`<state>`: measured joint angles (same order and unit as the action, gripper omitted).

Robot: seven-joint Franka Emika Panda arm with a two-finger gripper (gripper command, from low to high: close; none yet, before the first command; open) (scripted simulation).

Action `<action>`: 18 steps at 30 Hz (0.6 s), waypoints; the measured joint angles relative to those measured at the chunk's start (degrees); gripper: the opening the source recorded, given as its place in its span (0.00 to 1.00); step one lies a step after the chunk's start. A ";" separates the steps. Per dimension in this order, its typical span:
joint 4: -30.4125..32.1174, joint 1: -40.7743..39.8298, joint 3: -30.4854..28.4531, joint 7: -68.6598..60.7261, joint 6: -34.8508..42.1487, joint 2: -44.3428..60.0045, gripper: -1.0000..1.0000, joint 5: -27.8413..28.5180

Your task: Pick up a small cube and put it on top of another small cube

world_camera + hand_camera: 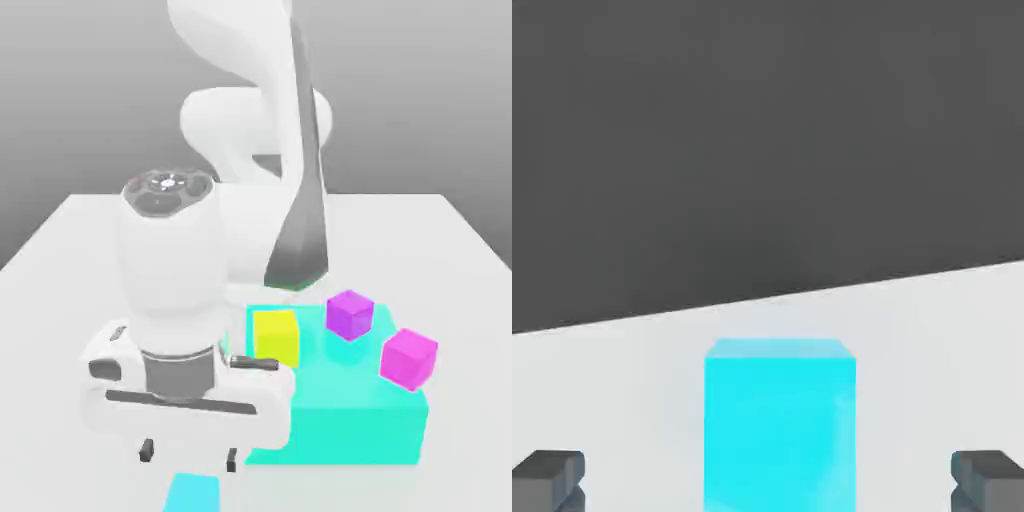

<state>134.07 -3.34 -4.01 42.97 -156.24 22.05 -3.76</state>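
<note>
1. End effector (190,456): released, fingers spread wide; pointing down at the exterior view's left, low in the pic.
2. Small cyan cube (192,493): at the exterior view's bottom edge, partly cut off, just below the fingertips (232,460) as seen there. Not gripped.
3. Hand view: same cube shows btwn the two fingertips, w/ a gap each side, so apart from both. Upper face + a thin strip of side visible; looks square-on to the fingers. Lower part cut off by the frame.
4. Big turquoise block (335,435): on the pale tabletop (60,400), toward the exterior view's right of the end effector, partly hidden behind the hand.
5. Yellow cube (276,338): on top of the block, nr its left edge in the exterior view; upright.
6. Purple cube (350,315): on the block too, farther back, turned w/ a corner fwd.
7. Magenta cube (409,359): at the block's right side in the exterior view, turned as well; nr purple but apart.
8. White arm (255,230): reaches in from behind, partly in front of the block.
9. Hand view also has a dark area (762,150) past the tabletop's straight edge.
</note>
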 joint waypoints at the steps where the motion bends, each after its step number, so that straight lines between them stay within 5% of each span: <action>1: -0.39 -0.23 0.27 -0.20 -1.58 2.08 0.50 -0.27; 2: -0.80 -0.40 0.50 -0.45 -3.16 4.14 0.50 -0.61; 3: -1.04 -0.55 0.69 -0.58 -4.16 5.40 0.00 -0.79; 10: -1.02 -0.58 0.71 -0.51 -4.09 5.31 0.00 -0.70; 18: 4.40 1.51 1.86 -5.18 5.74 -9.96 0.00 1.68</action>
<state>138.47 -1.83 -2.14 37.79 -150.50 12.09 -2.08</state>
